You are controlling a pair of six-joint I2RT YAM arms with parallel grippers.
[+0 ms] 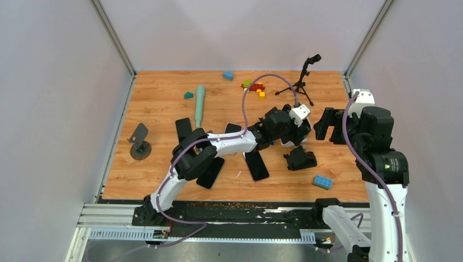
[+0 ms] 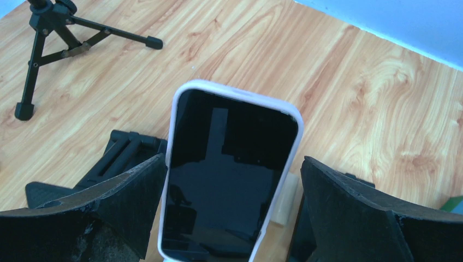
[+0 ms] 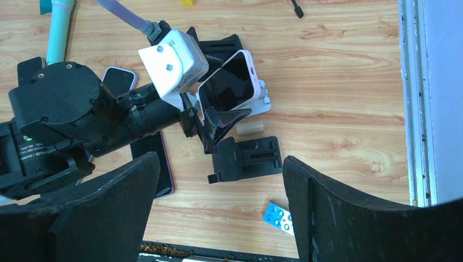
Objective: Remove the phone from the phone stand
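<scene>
- The left gripper is spread as wide as it goes, one finger on each side of the phone, and it has hold of nothing.
- One pad sits just beside the phone's white edge; I cannot tell whether it touches. Between the other pad and the phone a strip of wood shows.
- The phone, white-cased and dark-screened, leans tilted back on the pale phone stand, right of the middle of the table. Only a small part of the stand shows beside it.
- The right gripper hangs in the air to the right of the phone, well apart from it, its fingers spread with nothing between them.
- Just near of the phone a black stand lies on the wood, and nearer and further right lies a blue brick.
- On the far side of the phone stands a black tripod.
- To the left, by the left arm, a dark phone lies flat on the table.
</scene>
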